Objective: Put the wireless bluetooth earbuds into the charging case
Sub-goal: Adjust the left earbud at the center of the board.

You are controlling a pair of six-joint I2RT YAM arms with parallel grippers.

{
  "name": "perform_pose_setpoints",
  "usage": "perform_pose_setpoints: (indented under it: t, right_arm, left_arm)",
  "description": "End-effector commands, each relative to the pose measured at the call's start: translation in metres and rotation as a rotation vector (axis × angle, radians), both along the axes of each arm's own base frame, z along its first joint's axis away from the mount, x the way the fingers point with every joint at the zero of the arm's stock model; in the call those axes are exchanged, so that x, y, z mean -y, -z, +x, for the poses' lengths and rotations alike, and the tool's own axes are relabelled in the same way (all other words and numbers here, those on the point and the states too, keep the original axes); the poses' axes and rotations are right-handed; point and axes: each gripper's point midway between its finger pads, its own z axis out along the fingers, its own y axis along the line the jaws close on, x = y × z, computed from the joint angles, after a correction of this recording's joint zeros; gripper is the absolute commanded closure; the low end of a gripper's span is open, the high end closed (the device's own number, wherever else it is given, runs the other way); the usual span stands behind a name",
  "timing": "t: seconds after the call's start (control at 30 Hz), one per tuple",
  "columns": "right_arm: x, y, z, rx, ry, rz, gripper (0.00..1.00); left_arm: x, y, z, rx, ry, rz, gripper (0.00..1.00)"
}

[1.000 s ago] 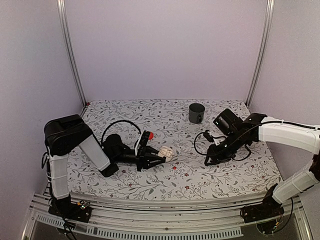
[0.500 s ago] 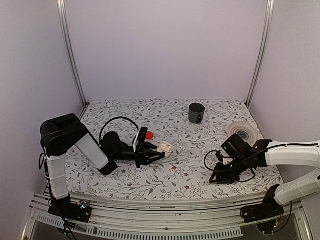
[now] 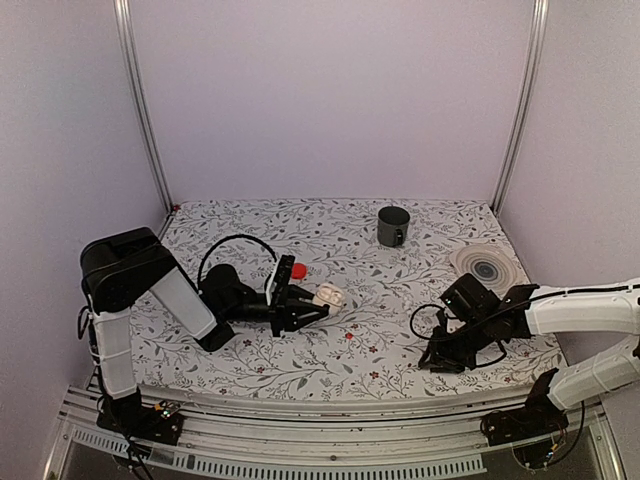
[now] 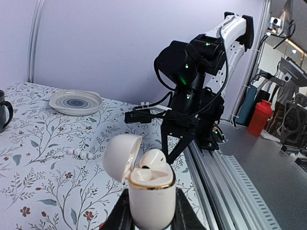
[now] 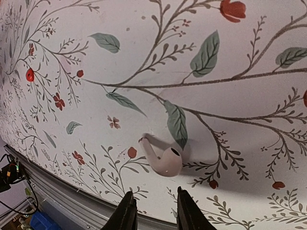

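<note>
My left gripper (image 3: 312, 308) is shut on the cream-white charging case (image 3: 329, 296) and holds it upright well above the cloth. In the left wrist view the case (image 4: 151, 194) has its lid (image 4: 121, 156) swung open, and one white earbud (image 4: 154, 160) sits in it. A second white earbud (image 5: 163, 160) lies on the floral cloth near the front right. My right gripper (image 5: 153, 211) is open and empty, its tips just short of that earbud and not touching it. In the top view the right gripper (image 3: 432, 360) hides this earbud.
A grey mug (image 3: 392, 226) stands at the back. A striped plate (image 3: 485, 267) lies at the right. A red disc (image 3: 300, 270) lies behind the left gripper. The table's front edge and metal rail (image 5: 72, 206) run close under the right gripper.
My right arm has swung from mid-table down to the front right and now hovers low over the loose earbud. My left gripper with the case has shifted slightly back.
</note>
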Motion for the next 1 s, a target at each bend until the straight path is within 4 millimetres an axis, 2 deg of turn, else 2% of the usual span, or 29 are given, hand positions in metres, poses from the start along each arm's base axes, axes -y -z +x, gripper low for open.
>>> perform_pose_setpoints:
  t: [0.0,0.23,0.3,0.47,0.73,0.83,0.97]
  right_arm:
    - [0.001,0.006,0.000,-0.002,0.052,0.008,0.68]
    - [-0.007,0.008,0.010,0.001,0.079,0.054,0.65]
    - [-0.008,0.007,0.016,0.013,0.093,0.063,0.65]
    - [-0.005,0.002,0.032,0.047,0.110,0.062,0.64]
    - [-0.016,-0.003,0.056,0.089,0.041,0.025,0.65]
    - [-0.017,-0.007,0.061,0.102,0.010,-0.007,0.64]
    - [-0.010,-0.006,0.057,0.093,-0.011,-0.045,0.63]
  left_arm:
    - [-0.016,-0.067,-0.009,0.259,-0.023,-0.230,1.00]
    - [-0.017,-0.066,-0.009,0.251,-0.028,-0.227,1.00]
    - [-0.020,-0.078,-0.012,0.277,-0.030,-0.248,1.00]
    - [-0.022,-0.078,-0.013,0.277,-0.035,-0.247,1.00]
    - [-0.022,-0.077,-0.012,0.275,-0.042,-0.243,1.00]
    - [-0.023,-0.076,-0.013,0.274,-0.042,-0.242,1.00]
    - [-0.022,-0.075,-0.012,0.271,-0.044,-0.240,1.00]
